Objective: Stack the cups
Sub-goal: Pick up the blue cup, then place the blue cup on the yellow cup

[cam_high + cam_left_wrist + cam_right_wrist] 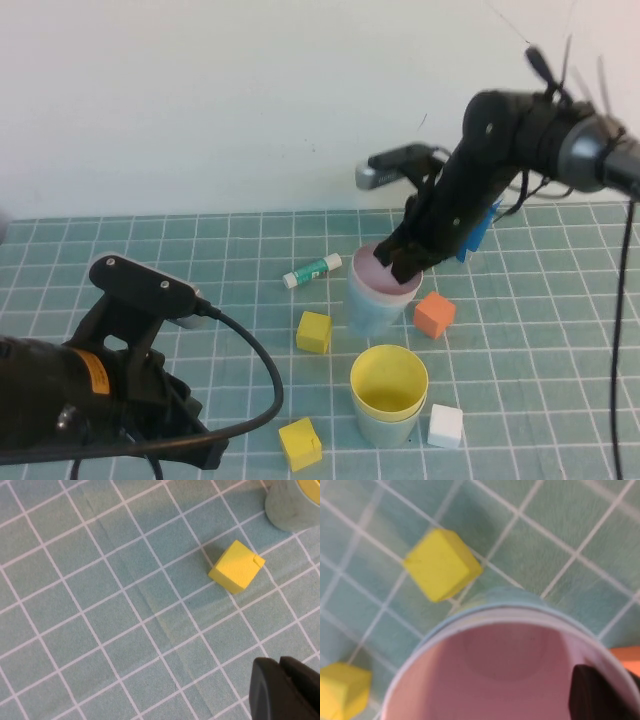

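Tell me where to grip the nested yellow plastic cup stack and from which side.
Grip the yellow cup by its open rim, from above, one finger inside: it stands upright in the pale green cup, only its rim exposed. Right gripper is at the pink cup in the blue cup; left gripper is parked near-left.

The pink cup is held tilted, nested inside the light blue cup near the middle of the counter, the right tool at its rim. Nearer the robot stands a second pair — the yellow cup nested in the pale green cup, both upright
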Robot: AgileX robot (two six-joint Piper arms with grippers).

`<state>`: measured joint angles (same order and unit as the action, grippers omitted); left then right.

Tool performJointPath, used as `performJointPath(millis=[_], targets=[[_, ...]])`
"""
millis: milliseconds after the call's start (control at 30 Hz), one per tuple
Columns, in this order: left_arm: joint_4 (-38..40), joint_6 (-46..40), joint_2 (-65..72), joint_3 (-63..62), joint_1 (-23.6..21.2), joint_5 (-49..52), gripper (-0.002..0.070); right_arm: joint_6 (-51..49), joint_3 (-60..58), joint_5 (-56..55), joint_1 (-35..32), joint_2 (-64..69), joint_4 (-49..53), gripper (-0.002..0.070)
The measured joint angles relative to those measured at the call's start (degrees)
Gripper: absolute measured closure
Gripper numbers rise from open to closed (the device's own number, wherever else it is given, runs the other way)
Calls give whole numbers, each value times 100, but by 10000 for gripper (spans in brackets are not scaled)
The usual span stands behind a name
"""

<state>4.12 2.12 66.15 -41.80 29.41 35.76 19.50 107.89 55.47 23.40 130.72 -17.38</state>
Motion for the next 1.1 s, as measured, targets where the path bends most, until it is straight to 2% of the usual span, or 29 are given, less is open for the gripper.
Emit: performJointPath(millis=[267,400,567,900,1000,1100], targets=[[-25,0,0,0,0,-54,676,351,57,1137,124,-1433,461,644],[-25,0,0,0,0,-66,676,469,-36,1465,404,-1678,617,645],[-25,0,0,0,0,-66,676,519,-605,1390,696,-1688,617,645],[-36,0,0,0,0,-66,676,439,-1493,712,718,-1688,630,643],[-36,0,0,0,0,-66,677,435,-1497,633,718,-1688,630,622],[-36,0,0,0,0,-66,677,435,-1506,621,718,-1688,517,562]])
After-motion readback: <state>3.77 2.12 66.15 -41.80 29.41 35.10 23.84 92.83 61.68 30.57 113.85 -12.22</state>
